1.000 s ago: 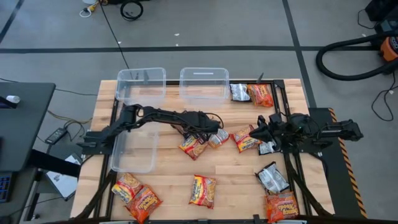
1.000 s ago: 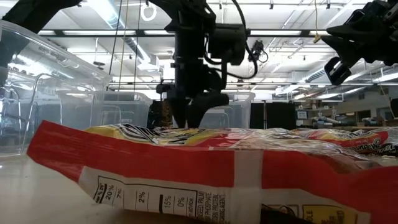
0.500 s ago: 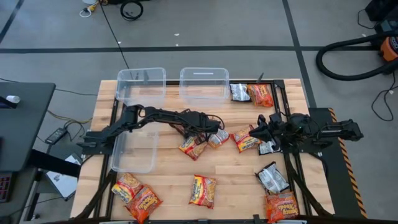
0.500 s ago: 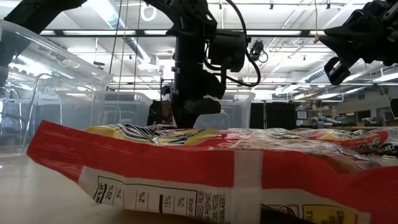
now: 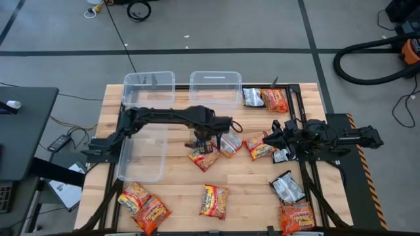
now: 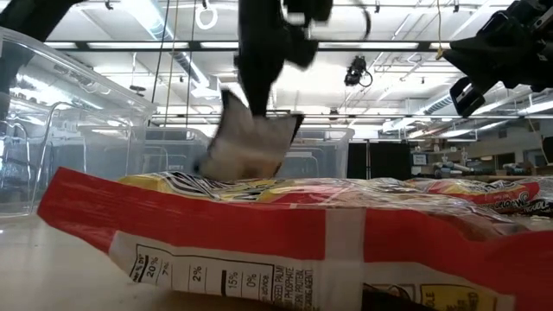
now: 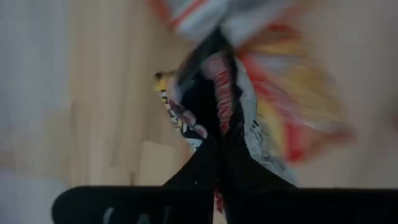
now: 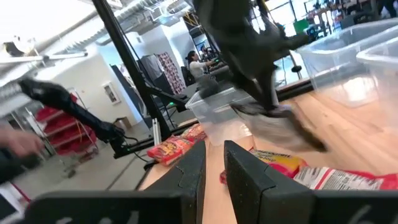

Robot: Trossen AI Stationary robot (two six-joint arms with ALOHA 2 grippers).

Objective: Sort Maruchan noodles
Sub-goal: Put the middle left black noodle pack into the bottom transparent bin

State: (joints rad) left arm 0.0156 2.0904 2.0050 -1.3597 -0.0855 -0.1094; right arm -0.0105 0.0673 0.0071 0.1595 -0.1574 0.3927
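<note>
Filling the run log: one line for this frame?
left gripper: shut on silver packet, lifted off table | right gripper: open, hovering at right | bins: no packets visible inside

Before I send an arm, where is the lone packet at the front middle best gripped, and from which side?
From straight above, likely, pinching the packet across its shorter width at the middle: it lies flat on the table with bare wood all round, so fingers fit both sides. The right gripper hovers open; the left gripper, mid-table, holds a silver packet.

Bright overhead ceiling lights (image 6: 151,22), soft shadows (left wrist view heavily motion-blurred).
</note>
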